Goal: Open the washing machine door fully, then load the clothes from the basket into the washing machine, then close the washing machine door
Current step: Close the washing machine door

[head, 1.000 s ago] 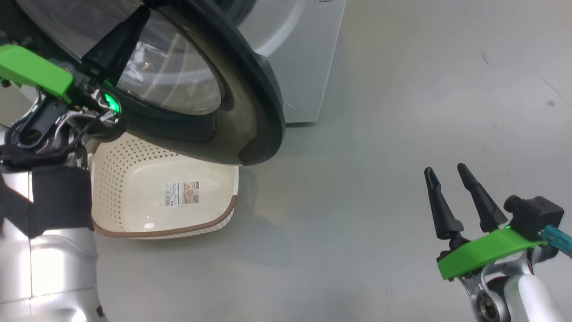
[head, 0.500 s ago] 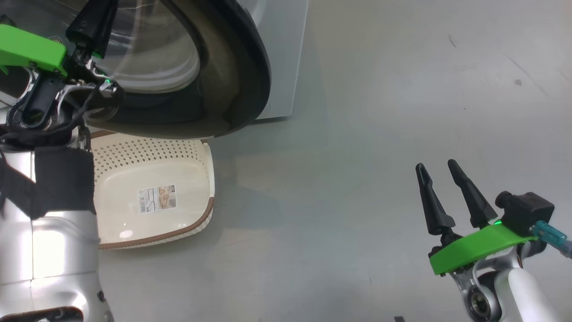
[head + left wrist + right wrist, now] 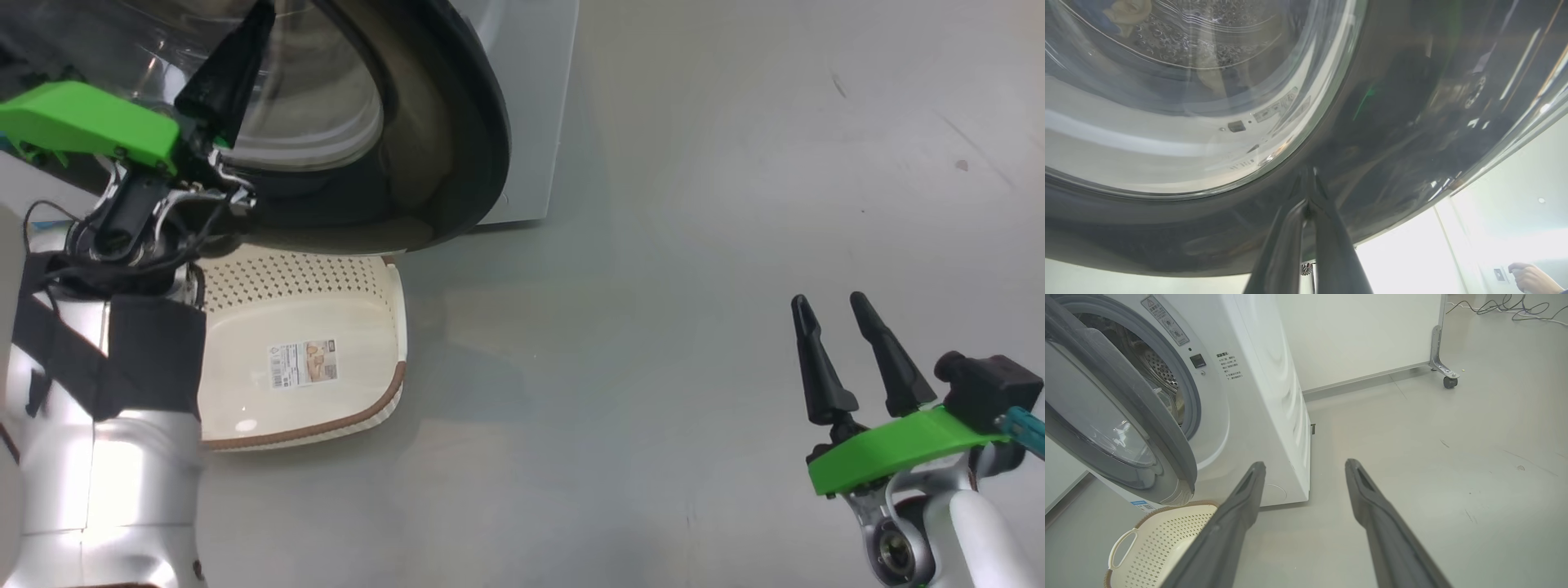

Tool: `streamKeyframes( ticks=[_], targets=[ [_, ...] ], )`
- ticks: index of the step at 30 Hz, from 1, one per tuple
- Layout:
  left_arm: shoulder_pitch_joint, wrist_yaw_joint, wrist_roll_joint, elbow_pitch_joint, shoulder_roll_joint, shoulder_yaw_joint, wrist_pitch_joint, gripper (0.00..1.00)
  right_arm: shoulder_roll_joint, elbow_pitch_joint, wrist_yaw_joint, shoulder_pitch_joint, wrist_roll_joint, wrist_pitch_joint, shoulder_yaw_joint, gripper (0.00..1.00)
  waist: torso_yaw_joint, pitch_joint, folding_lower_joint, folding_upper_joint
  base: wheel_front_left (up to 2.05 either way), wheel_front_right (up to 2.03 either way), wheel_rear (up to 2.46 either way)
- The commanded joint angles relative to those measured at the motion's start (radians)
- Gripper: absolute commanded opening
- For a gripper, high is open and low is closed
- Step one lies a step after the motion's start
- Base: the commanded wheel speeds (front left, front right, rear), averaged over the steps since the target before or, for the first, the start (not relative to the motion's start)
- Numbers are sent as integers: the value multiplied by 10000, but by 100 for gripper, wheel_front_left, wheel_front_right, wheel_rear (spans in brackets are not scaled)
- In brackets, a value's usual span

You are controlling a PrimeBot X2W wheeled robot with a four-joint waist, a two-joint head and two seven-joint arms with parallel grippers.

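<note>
Standing partly swung out from the washing machine [image 3: 1257, 375], the washing machine door [image 3: 441, 122] leaves a gap on the right wrist view through which the grey gasket and the perforated steel drum [image 3: 1153, 365] show. Its wide black rim is glossy, and the clear glass bowl bulges at its centre. Through that glass, on the left wrist view, the clothes [image 3: 1128, 8] lie against the drum wall as pale cream cloth with some blue beside it.

The left gripper [image 3: 1308, 204] has its two dark fingers pressed together, holding nothing, with the tips touching the outer face of the black rim just below the glass. On the head view this arm reaches up from the lower left to the door.

The basket [image 3: 384, 400] sits on the floor [image 3: 694, 245] directly below the door's lower edge, close to the machine's front. Its bare cream bottom and label sticker [image 3: 304, 363] are in plain sight.

The right gripper [image 3: 829, 302] hangs over bare floor well apart from the machine, fingers spread wide and holding nothing. A person's hand [image 3: 1531, 279] shows at the bottom right corner of the left wrist view.
</note>
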Motion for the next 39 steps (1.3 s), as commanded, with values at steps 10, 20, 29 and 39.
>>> streamKeyframes(
  ticks=[10, 20, 29, 39],
  targets=[
    [1519, -72, 2102, -1791, 1249, -1565, -1152, 100, -36, -459, 102, 143, -294, -50, -553, 100, 781, -740, 0, 0, 0, 0, 0],
    [4307, 513, 6480, -2608, 2534, -3258, -4680, 100, -36, -753, 102, 556, -622, 248, -608, 100, 1162, -1466, 0, 0, 0, 0, 0],
    [6384, 2135, 8907, -3035, 2841, -3336, -6939, 100, -35, -966, 102, 1067, -1075, 567, -473, 100, 1297, -2023, 0, 0, 0, 0, 0],
    [8070, 3016, 10397, -4780, 2786, -2715, -7090, 100, -35, -1263, 102, 1313, -1435, 820, -360, 100, 1439, -2135, 0, 0, 0, 0, 0]
  ],
)
